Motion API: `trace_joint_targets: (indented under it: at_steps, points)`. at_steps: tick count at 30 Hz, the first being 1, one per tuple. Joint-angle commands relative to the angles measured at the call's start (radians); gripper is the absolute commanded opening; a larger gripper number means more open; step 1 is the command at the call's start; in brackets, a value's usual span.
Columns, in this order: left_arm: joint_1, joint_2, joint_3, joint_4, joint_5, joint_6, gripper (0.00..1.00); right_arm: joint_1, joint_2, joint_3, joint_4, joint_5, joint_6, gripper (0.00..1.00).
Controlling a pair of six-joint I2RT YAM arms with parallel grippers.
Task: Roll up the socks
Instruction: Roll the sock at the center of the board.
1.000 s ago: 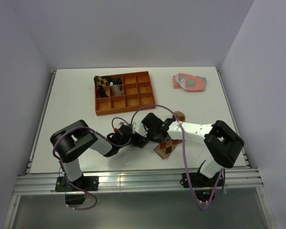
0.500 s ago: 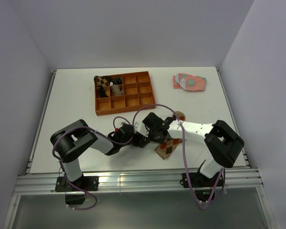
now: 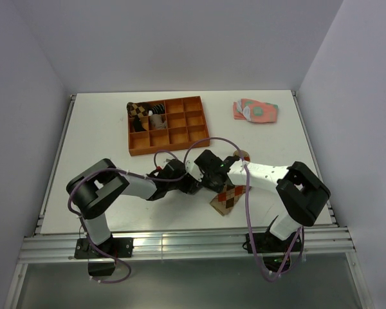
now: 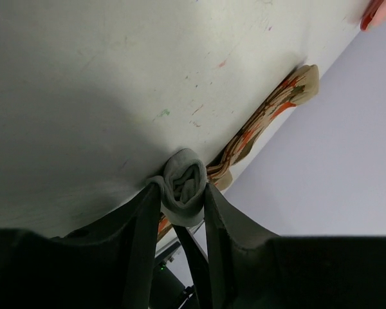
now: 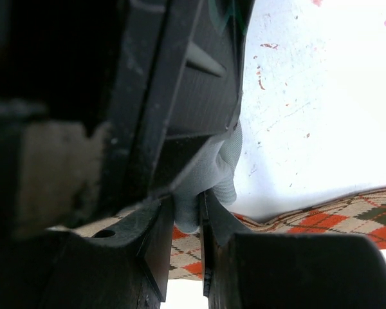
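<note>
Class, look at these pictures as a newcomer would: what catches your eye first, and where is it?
First, the near middle of the table, where the left fingers clamp a rolled grey sock and the right fingers pinch it too, over the argyle sock. Then the orange tray at the back left and the pink socks at the back right.

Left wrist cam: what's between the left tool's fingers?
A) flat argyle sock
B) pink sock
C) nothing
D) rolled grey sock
D: the left wrist view shows the grey sock, coiled into a roll, held between the fingers of the left tool. The argyle sock lies flat beyond it.
</note>
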State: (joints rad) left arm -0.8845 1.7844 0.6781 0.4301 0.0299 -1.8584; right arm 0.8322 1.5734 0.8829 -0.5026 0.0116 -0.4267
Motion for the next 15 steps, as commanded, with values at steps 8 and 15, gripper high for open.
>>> trace_joint_targets:
  at_steps: [8,15]
  points:
    - [-0.044,0.110,0.136,-0.252,-0.001,0.099,0.24,0.071,0.011,0.088,0.220,-0.156,-0.084,0.00]
    - [-0.044,0.113,0.127,-0.240,0.012,0.108,0.00,0.070,0.014,0.085,0.228,-0.148,-0.084,0.00]
